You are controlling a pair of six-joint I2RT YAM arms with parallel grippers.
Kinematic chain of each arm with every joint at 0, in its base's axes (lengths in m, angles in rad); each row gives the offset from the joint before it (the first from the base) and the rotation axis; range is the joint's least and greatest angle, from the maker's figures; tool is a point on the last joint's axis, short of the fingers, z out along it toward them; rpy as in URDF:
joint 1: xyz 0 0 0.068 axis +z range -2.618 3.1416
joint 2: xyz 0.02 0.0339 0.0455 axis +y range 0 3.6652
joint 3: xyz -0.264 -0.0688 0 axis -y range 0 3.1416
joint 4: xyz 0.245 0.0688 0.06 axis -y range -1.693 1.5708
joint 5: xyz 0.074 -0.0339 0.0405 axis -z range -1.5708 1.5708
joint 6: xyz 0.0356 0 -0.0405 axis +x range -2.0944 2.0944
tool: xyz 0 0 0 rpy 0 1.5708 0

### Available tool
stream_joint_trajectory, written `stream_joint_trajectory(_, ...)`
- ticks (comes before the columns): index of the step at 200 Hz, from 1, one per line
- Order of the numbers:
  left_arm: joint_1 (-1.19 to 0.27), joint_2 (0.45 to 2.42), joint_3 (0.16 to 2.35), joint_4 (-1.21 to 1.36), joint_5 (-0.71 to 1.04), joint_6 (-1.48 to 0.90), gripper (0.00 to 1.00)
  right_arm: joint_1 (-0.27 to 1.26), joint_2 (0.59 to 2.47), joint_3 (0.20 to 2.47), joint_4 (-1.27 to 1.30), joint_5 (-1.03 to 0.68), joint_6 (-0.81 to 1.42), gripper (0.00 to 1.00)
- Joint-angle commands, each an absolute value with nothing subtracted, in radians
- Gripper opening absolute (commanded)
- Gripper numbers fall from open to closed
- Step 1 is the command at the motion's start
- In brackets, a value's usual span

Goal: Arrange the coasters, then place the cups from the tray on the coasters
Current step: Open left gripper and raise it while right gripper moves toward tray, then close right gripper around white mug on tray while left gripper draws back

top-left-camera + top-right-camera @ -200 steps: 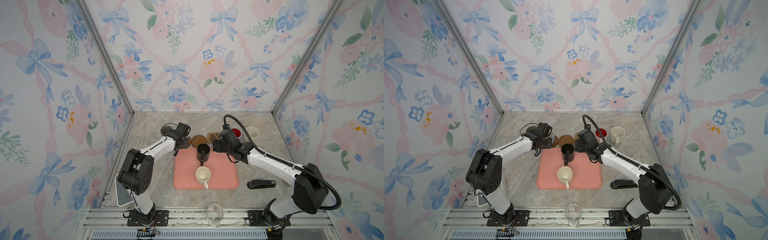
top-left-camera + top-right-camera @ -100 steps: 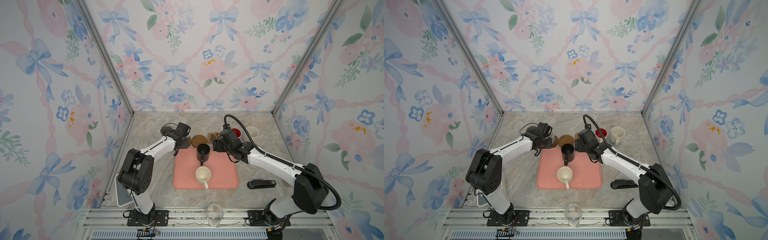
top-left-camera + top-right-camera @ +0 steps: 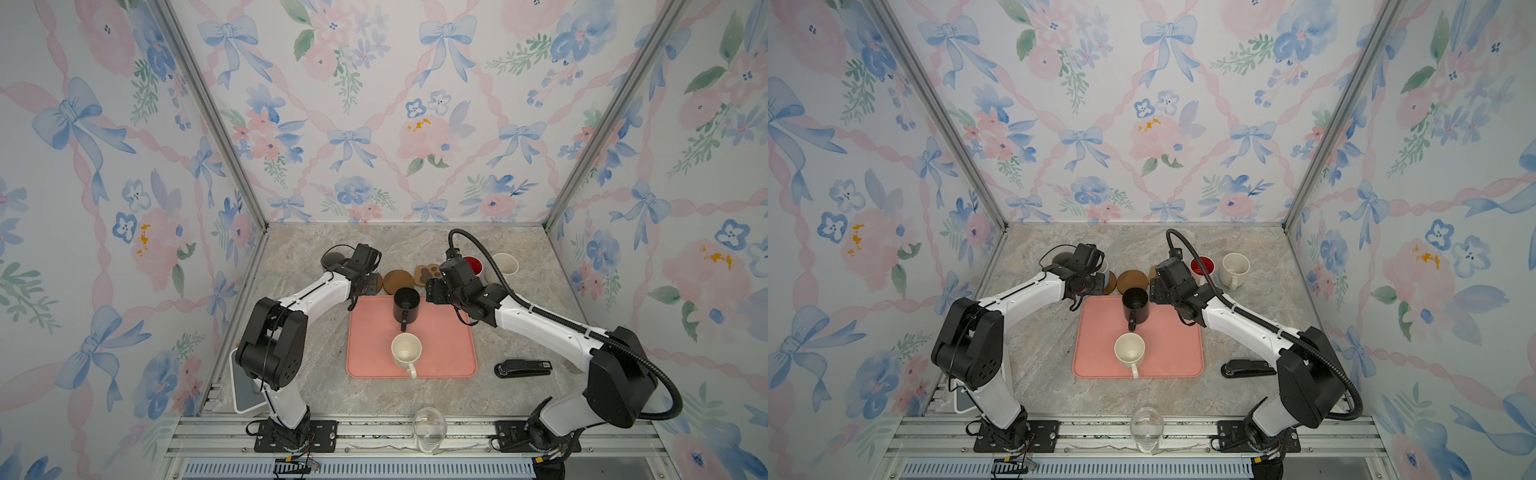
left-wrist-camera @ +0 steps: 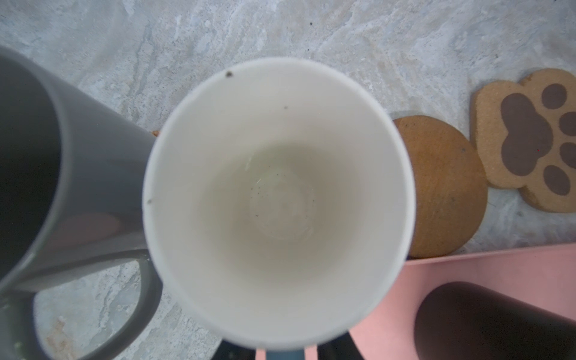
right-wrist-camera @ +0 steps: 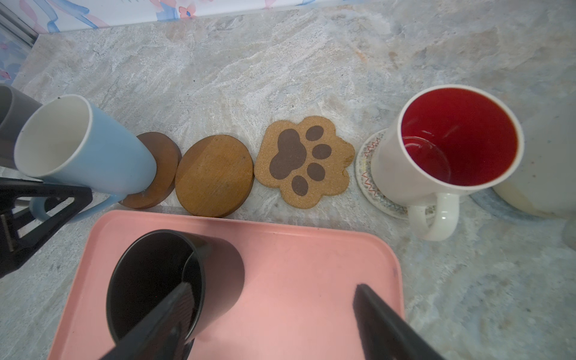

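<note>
tray (image 5: 311,265): is looking smooth, matt, plastic
paw coaster (image 5: 304,160): is showing rough cork
bare round coaster (image 5: 215,176): is showing matt wood grain
red-lined mug (image 5: 458,137): is gleaming glossy

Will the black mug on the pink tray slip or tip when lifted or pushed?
The black mug looks ceramic, so probably rigid and fairly heavy. Its smooth wall may slip in a light pinch. Upright and taller than wide on the flat tray, it could tip from a high push.
</note>
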State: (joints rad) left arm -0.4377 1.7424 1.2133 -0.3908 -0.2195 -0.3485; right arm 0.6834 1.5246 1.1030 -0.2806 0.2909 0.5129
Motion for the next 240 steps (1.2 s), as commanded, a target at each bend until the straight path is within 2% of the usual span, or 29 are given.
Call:
stream_joint_trajectory(1, -0.431, 1.721, 1.233, -0.374, -0.216, -0.348, 0.31, 0.673, 1.529, 1.108, -0.29, 0.285, 0.511, 0.84)
stream_joint_trajectory(35, -0.431, 1.682, 1.219, -0.374, -0.234, -0.348, 0.35, 0.675, 1.526, 1.111, -0.296, 0.287, 0.509, 0.84)
stream_joint_trajectory(99, -0.433, 1.528, 1.159, -0.373, -0.274, -0.387, 0.36, 0.696, 1.528, 1.135, -0.33, 0.32, 0.5, 0.84)
stream_joint_trajectory(126, -0.436, 1.434, 1.11, -0.37, -0.313, -0.439, 0.41, 0.719, 1.523, 1.158, -0.368, 0.342, 0.491, 0.84)
stream_joint_trajectory(191, -0.517, 1.256, 0.979, -0.354, -0.593, -0.519, 0.42, 0.814, 1.416, 1.136, -0.493, 0.331, 0.45, 0.84)
stream_joint_trajectory(218, -0.591, 1.196, 0.901, -0.306, -0.751, -0.541, 0.41, 0.879, 1.321, 1.114, -0.593, 0.388, 0.435, 0.83)
stream_joint_trajectory(240, -0.618, 1.128, 0.801, -0.204, -0.745, -0.556, 0.41, 0.932, 1.246, 1.092, -0.647, 0.41, 0.43, 0.84)
